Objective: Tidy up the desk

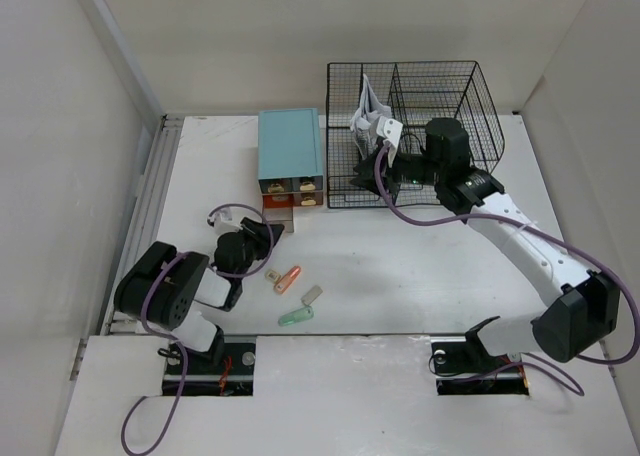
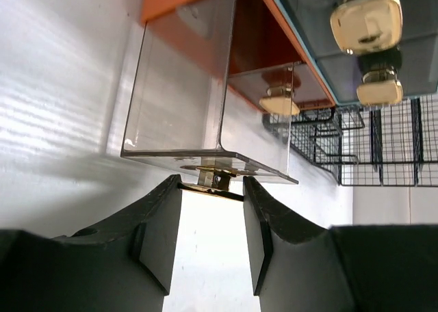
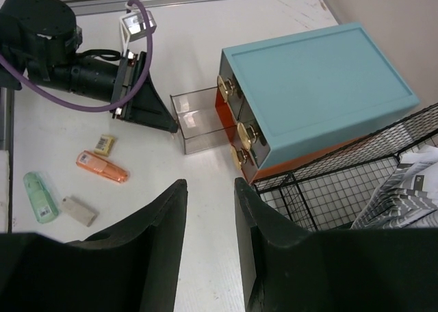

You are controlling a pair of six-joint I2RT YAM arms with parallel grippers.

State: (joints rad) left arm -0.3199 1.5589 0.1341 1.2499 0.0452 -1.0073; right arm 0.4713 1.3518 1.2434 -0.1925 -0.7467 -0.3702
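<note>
Pinching the brass knob [image 2: 213, 180] of the clear drawer [image 2: 181, 93], my left jaws sit low over the counter [image 1: 420, 276], toward its near-left corner; my right jaws hang parted and empty beside the wire rack [image 1: 440, 106] at its near edge.

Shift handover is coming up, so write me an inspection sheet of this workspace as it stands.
Surface: white desk, no spills seen.
Job's things: teal-topped drawer box; its clear drawer is pulled out, with nothing visible inside.
Clutter: orange piece, green piece, grey piece and tan piece lie loose near the front edge.
End effectors: left end effector is shut on the brass knob of the drawer; right end effector is open and empty, beside the wire rack.
Cables: purple cable loops off each arm; no snag seen.
Surroundings: pale walls, ribbed rail, papers in the rack.
</note>
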